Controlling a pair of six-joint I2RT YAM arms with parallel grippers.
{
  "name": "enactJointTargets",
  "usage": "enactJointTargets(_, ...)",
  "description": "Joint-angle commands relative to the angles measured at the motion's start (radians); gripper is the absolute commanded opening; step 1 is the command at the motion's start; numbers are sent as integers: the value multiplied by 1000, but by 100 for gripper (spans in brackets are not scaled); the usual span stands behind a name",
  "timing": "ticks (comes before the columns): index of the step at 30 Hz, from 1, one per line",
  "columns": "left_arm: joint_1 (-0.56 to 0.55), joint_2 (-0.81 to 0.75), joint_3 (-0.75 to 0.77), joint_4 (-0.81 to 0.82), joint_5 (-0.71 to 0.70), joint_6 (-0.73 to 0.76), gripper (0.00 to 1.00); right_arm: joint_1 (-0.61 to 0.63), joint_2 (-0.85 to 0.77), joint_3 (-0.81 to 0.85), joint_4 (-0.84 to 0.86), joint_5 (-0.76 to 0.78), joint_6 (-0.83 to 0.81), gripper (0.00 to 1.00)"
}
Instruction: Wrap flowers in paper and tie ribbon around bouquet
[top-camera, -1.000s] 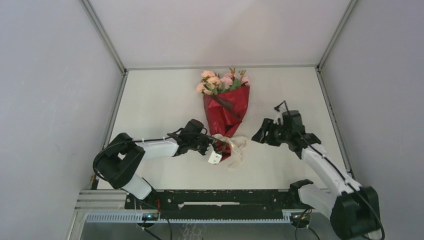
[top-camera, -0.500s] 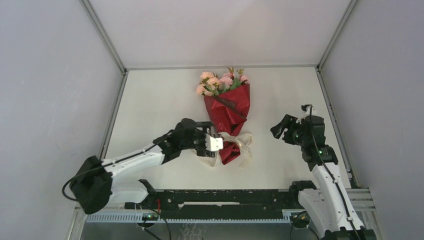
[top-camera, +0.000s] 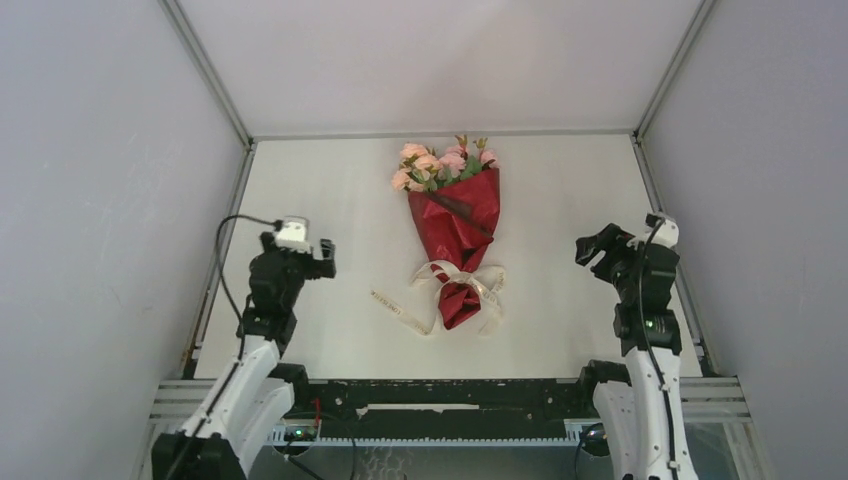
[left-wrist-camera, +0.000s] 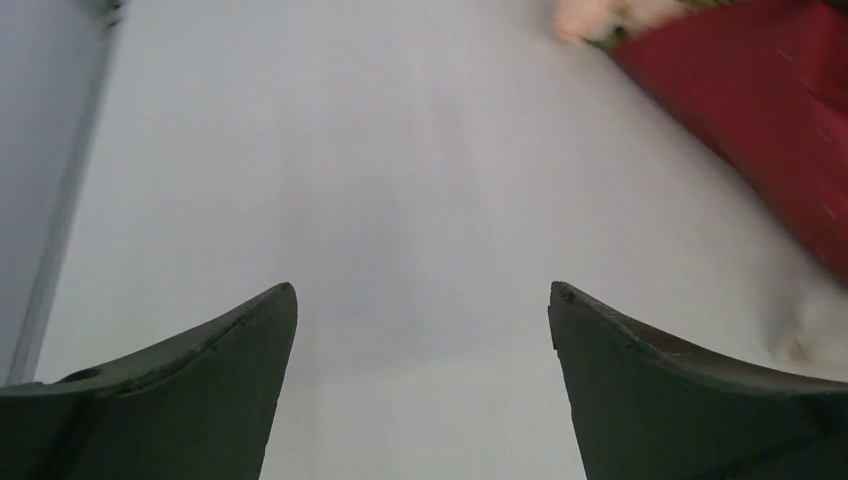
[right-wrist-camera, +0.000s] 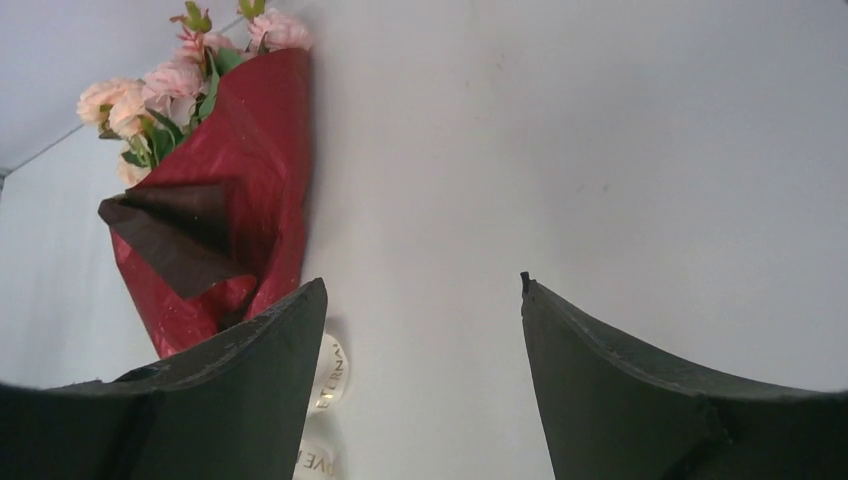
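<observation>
The bouquet lies flat in mid-table: pink flowers (top-camera: 445, 163) at the far end, the red paper (top-camera: 460, 222) tapering toward me. The cream ribbon (top-camera: 458, 282) loops around the cone's narrow neck, and one tail trails left across the table. My left gripper (top-camera: 318, 258) hangs open and empty, well left of the bouquet. Its wrist view shows the paper (left-wrist-camera: 760, 120) at the upper right, past the gripper (left-wrist-camera: 422, 290). My right gripper (top-camera: 598, 245) is open and empty to the right. In its view the gripper (right-wrist-camera: 422, 282) stands apart from the paper (right-wrist-camera: 250, 170), flowers (right-wrist-camera: 170, 80) and ribbon (right-wrist-camera: 330, 375).
Grey enclosure walls stand close on the left (top-camera: 100, 200) and right (top-camera: 760, 200), with metal frame rails along the table's edges (top-camera: 230, 230). The black mounting bar (top-camera: 430, 395) with both arm bases runs along the near edge.
The left gripper opened at the ribbon, let it go and drew back up to the left. The right arm pulled back to the right. The ribbon's tail now lies loose on the table.
</observation>
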Motion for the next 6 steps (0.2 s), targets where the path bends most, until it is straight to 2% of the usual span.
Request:
enactJointTargets(1,125,-108,-132,267,-202,-328,100,-3,-76,-54,52,78,-16,80)
enactJointTargets(6,195,-158,-205,320,-255,-263,100,-3,-190,-171,137,77,-39,79)
